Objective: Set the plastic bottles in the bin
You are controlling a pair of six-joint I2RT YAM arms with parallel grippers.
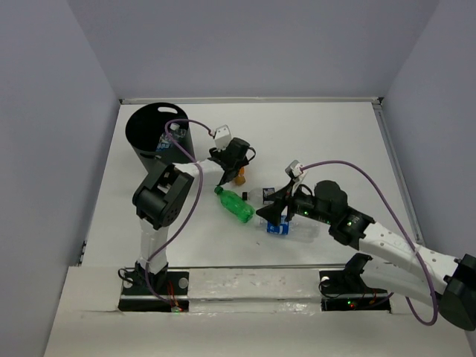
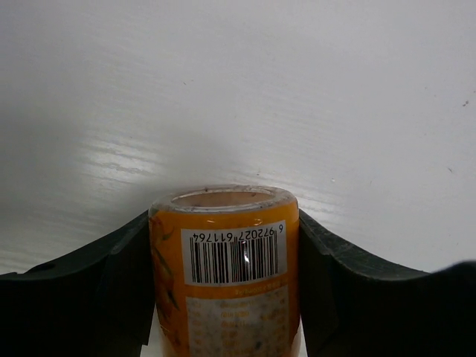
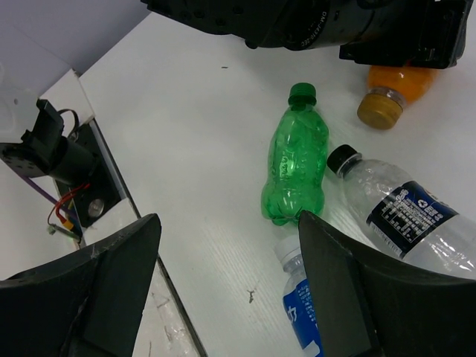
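Observation:
My left gripper [image 1: 235, 162] is shut on the orange bottle [image 2: 223, 275]; its fingers press both sides of the label. The orange bottle also shows in the top view [image 1: 240, 177] and the right wrist view [image 3: 394, 93], low over the table. The green bottle [image 1: 236, 204] [image 3: 295, 160] lies mid-table. A clear bottle with a black label [image 3: 405, 212] and one with a blue label [image 3: 305, 312] [image 1: 279, 227] lie beside it. My right gripper [image 1: 277, 212] [image 3: 227, 253] is open and empty above them. The black bin [image 1: 149, 123] stands at the back left, a bottle [image 1: 168, 141] inside.
The left arm's wrist [image 3: 312, 22] hangs just beyond the green bottle. The table's near edge with the arm bases [image 1: 149, 286] runs along the front. Grey walls close in the left, back and right sides.

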